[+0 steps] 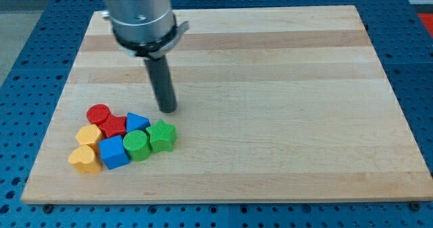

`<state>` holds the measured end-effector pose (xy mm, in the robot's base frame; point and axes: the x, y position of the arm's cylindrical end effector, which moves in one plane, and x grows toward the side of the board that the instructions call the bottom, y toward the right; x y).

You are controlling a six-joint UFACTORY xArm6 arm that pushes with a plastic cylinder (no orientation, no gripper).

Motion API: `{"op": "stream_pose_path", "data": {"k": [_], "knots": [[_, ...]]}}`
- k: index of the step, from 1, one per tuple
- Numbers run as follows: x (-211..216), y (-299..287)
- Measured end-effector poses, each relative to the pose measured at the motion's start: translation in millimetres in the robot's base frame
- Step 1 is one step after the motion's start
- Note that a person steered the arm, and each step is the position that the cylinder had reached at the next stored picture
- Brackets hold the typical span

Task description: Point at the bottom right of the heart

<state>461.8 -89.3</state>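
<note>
Reaching the target is judged to be the risky part. The yellow heart point(84, 158) lies at the view's lower left end of a tight cluster, touching the blue cube point(113, 151) on its right and a yellow block point(88, 134) above it, whose shape cannot be made out. My tip point(168, 110) is seen above and to the right of the cluster, just clear of the blue triangular block point(137, 122) and the green star point(162, 135).

A straight path from the tip to the heart's bottom right is blocked by the green cylinder point(137, 145) and the blue cube; these would be shoved and the heart displaced. A detour round the cluster's right side and along its lower edge is judged safer. The red cylinder point(99, 114) is unlikely to be touched.

No jaws are fitted; the arm ends in a plain rod, so nothing is gripped.

No containers are present; all blocks rest directly on the wooden board point(284, 106).
</note>
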Motion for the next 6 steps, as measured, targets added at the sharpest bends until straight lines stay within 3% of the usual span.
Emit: {"op": "stream_pose_path", "data": {"k": [1, 3, 4, 6], "knots": [[4, 49], [77, 91], [113, 75], [152, -11]]}}
